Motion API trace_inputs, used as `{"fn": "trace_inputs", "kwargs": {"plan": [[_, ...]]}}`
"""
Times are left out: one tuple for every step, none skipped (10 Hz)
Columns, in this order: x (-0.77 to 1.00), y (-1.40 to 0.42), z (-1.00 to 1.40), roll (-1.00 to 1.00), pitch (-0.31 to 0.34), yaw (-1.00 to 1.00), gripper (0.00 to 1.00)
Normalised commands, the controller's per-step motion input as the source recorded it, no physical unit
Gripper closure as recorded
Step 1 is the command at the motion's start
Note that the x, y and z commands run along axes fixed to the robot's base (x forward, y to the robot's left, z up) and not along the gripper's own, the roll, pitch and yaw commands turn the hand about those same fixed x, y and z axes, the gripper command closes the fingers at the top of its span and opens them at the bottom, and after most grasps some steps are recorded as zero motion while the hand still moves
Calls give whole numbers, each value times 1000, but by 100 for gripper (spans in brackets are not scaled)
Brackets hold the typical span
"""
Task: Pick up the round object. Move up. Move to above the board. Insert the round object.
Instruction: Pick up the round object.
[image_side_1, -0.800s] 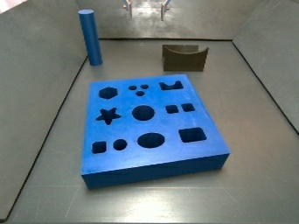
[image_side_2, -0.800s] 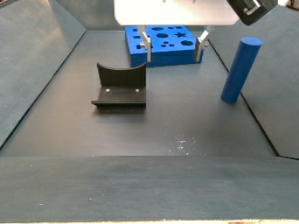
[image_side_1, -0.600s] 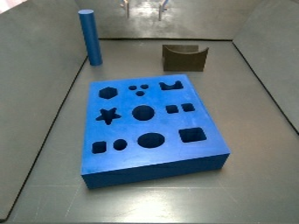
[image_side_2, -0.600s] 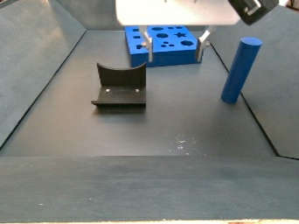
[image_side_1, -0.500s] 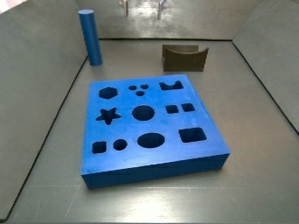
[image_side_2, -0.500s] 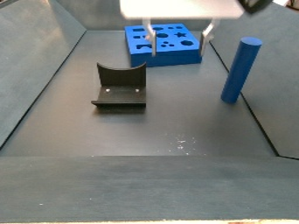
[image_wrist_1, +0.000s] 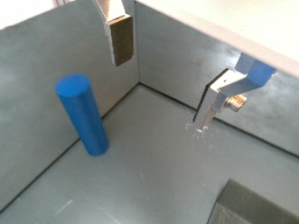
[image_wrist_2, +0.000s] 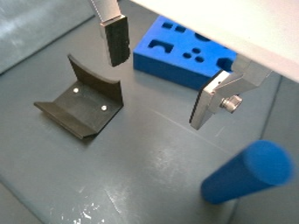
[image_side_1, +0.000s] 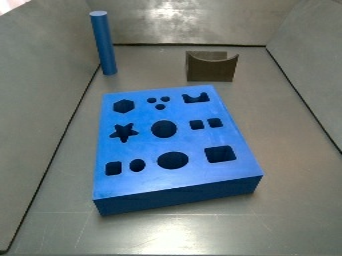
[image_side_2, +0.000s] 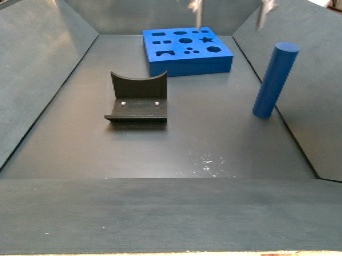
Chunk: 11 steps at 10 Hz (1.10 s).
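While the end effector (image_wrist_2: 158, 74) hangs spread and empty, one round object (image_side_1: 103, 42) and one board (image_side_1: 171, 143) rest apart.

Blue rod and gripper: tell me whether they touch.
Apart. A wrist view shows the round object standing alone on the floor, bare floor between it and the open gripper, whose fingers hold nothing.

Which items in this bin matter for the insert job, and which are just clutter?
Job items:
- tall blue cylinder rod, upright by the wall
- thick blue slab board with shaped cut-outs
- gripper, open, empty, above the floor

Clutter:
- dark brown notched block
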Motion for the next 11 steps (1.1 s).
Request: {"fn": "trace_inputs", "kwargs": {"plan": [[-471,20,-117,-117,0,523,0],[-591,0,-454,49,-49,631,0],[-460,-60,-489,83,-49,774,0],[-549,-23,-480,74,-69,697,0],[-514,-80,77,0,-214,537,0],[-71,17,-26,0,0,0,0],[-914,-160,309,369,-297,0,0],[-1000,-71,154,251,-243,-66,0],[-37,0,0,0,0,0,0],[-634,0,-737,203,126,11,0],[-951,111,-937,0,14,0,0]]}}
